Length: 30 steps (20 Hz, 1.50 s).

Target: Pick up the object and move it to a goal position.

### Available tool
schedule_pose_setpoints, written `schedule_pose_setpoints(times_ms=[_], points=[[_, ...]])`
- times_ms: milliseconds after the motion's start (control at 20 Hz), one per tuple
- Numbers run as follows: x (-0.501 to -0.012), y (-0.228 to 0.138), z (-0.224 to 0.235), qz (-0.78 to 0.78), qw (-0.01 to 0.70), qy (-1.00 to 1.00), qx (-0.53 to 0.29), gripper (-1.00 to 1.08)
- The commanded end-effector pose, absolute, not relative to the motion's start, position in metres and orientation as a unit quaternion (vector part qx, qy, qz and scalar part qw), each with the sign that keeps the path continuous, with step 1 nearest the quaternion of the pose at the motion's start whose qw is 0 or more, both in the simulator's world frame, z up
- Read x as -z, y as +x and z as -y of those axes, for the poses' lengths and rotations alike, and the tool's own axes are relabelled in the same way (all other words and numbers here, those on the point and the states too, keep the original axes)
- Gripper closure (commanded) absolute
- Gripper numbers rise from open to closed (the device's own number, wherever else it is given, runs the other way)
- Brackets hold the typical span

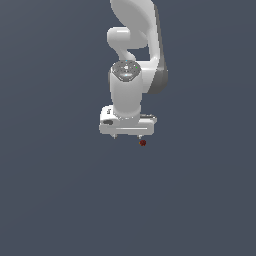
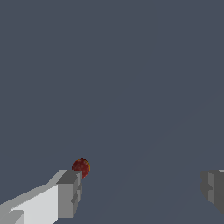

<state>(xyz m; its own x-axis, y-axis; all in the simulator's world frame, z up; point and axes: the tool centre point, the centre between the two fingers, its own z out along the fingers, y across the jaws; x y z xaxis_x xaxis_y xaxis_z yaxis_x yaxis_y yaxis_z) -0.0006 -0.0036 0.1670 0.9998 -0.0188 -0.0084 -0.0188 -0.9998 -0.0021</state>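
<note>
Beside one fingertip (image 2: 69,192) of the wide-open pincer (image 2: 142,190): ball (image 2: 81,166).

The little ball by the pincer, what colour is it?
The ball is dark red with faint orange specks. The wrist view shows it best.

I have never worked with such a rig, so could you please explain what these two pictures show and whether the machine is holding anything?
Both are simulator renders of one white robot arm over a plain dark grey surface. The exterior view comes from a camera off the arm and looks at it from outside. The wrist view comes from a camera on the wrist, looking past its two grey fingers. The gripper is open, its fingers spread wide apart, and it holds nothing. The only thing on the surface is a tiny dark red ball. In the wrist view it sits right by one fingertip, not between the two. Whether it touches that finger I cannot tell.
</note>
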Motion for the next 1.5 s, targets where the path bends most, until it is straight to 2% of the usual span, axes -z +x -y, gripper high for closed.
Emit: schedule_pose_setpoints(times_ms=[0,850,1450], points=[[-0.167,-0.001,0.004,-0.009,0.001,-1.0,-0.004,-0.92],[-0.165,0.002,-0.003,0.012,0.012,-1.0,-0.002,-0.92],[-0.141,-0.009,-0.018,0.125,0.005,-0.992,-0.003,-0.92]])
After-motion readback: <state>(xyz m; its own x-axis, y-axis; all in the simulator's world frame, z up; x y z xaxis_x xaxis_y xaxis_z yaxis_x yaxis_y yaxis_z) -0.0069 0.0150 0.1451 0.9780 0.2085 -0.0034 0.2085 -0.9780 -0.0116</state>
